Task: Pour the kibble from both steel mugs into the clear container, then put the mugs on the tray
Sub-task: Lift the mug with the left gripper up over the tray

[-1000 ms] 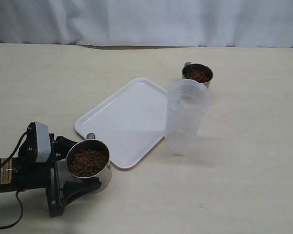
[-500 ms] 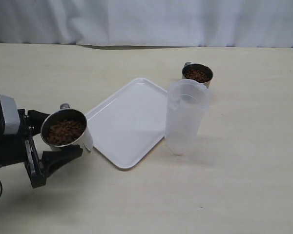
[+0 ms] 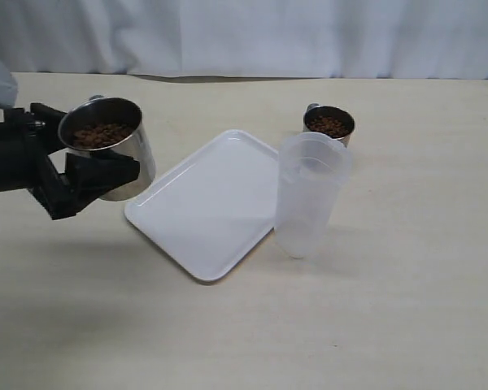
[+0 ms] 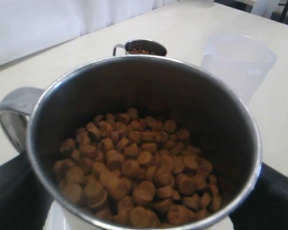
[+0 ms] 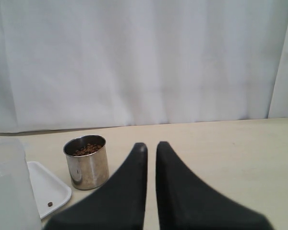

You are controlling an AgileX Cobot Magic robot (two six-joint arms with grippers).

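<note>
Item: first steel mug (image 3: pixel 124 158), kibble (image 3: pixel 98 134) inside, pinched by my left hand (image 3: pixel 93 145) at frame left, raised off the tabletop (image 3: pixel 390 309). The clear container (image 3: pixel 309 195) stood upright right of centre, across the tray (image 3: pixel 203 203), mouth up. The second mug (image 3: pixel 329 126) sat just behind it. My right hand (image 5: pixel 151 148) was pressed nearly together, empty. I judged the pour to lie rightward.

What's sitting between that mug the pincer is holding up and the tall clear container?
The white tray, flat on the table, lies between the mug and the container; the exterior view shows it.
</note>
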